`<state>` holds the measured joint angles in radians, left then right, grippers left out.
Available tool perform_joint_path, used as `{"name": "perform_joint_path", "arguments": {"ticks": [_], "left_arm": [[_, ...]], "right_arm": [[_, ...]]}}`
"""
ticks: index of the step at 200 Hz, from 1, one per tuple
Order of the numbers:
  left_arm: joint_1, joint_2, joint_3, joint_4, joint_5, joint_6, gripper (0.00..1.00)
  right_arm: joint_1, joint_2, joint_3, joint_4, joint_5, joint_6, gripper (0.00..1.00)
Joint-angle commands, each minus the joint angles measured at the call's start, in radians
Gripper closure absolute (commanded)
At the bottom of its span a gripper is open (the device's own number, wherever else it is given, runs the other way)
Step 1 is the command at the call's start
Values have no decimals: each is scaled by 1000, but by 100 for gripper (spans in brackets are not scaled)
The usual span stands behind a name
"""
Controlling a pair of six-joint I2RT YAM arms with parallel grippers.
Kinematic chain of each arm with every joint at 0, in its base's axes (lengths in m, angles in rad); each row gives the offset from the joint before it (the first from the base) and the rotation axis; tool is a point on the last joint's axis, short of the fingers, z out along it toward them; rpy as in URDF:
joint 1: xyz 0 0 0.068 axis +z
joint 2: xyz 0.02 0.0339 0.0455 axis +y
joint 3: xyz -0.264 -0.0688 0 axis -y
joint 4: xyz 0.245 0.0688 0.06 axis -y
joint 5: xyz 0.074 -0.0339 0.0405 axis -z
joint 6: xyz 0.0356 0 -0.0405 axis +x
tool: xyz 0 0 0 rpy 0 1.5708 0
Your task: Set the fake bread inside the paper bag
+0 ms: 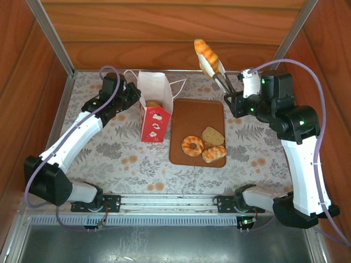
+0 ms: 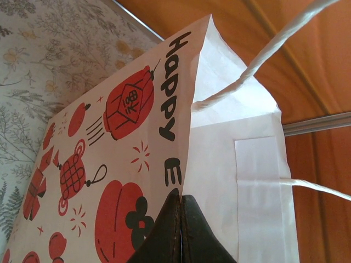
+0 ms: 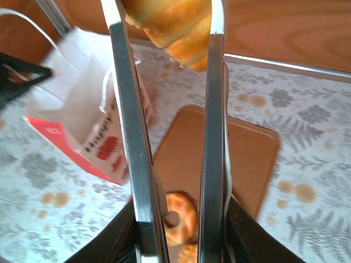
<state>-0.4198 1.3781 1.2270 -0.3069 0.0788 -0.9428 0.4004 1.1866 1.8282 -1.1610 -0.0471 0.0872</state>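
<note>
Overhead view: on a floral desk (image 1: 109,159) the paper bag (image 1: 155,118) stands upright, just beside the brown board (image 1: 189,115), at the board's 10 o'clock. The left end effector (image 1: 130,94) is clenched on the bag's rim at the bag's 9 o'clock side. A bun (image 1: 153,103) shows inside the open mouth. On the board's near half lie a ring doughnut (image 1: 192,145), a tan slice (image 1: 213,135) and a glazed roll (image 1: 214,154), close together. The right end effector (image 1: 230,97) grasps a croissant (image 1: 205,51), raised at the board's 1 o'clock and apart from the bag.

Left wrist view: dark fingers (image 2: 164,235) pinch the bag's edge at 6 o'clock. A cord handle (image 2: 263,55) arcs at 1 o'clock.

Right wrist view: long metal fingers (image 3: 129,120) clamp the croissant (image 3: 175,24) at 12 o'clock. The bag (image 3: 77,109) sits at 9 o'clock and the doughnut (image 3: 178,211) at 6 o'clock.

Judged from this, the fake bread is partly packed: at least one piece is in, one is lifted, and three wait on the board. How much lies deeper in the bag cannot be told.
</note>
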Motion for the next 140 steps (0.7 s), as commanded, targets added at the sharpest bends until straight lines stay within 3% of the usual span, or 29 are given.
{"name": "perform_joint_path", "arguments": {"ticks": [1, 35, 73, 110, 140], "left_arm": [[3, 11, 31, 61, 29, -8, 100], [3, 33, 25, 113, 65, -35, 100], [2, 19, 2, 131, 74, -25, 100], [2, -13, -38, 135, 60, -19, 100], [3, -24, -58, 138, 62, -17, 100]], "right_arm": [[17, 22, 40, 75, -138, 152, 81], [90, 57, 32, 192, -207, 276, 82], [259, 160, 45, 246, -108, 343, 82], [333, 204, -83, 404, -88, 482, 82], [360, 232, -127, 384, -32, 496, 82]]}}
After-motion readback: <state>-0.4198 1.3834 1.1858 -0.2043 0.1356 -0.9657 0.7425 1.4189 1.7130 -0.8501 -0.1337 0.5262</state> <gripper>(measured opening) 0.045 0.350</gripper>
